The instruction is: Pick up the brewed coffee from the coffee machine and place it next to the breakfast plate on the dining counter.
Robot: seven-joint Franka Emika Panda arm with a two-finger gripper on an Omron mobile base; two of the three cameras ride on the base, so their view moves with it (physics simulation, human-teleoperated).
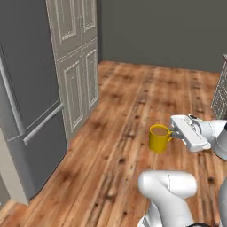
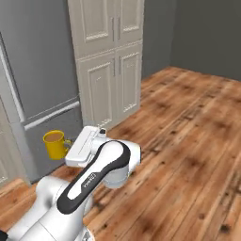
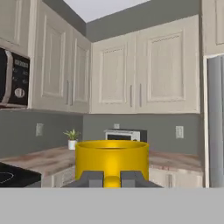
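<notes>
Carrying the yellow mug (image 1: 159, 138) of coffee out over the open wooden floor (image 1: 119, 133), centre-right of the left base frame, with nothing beneath it! The jaws of the gripper (image 1: 175, 134) are clenched on the mug's side handle, and in the hand view the two dark fingertips (image 3: 91, 178) sit either side of that yellow handle at bottom centre. Brown coffee shows near the brim of the mug in the right base view, lower left, close to the grey refrigerator (image 2: 37, 61). The danger is plain: a handle-only hold could let the mug swivel or tip on a sharp turn, slopping coffee. How firm the pinch is, I can't quite tell from here.
</notes>
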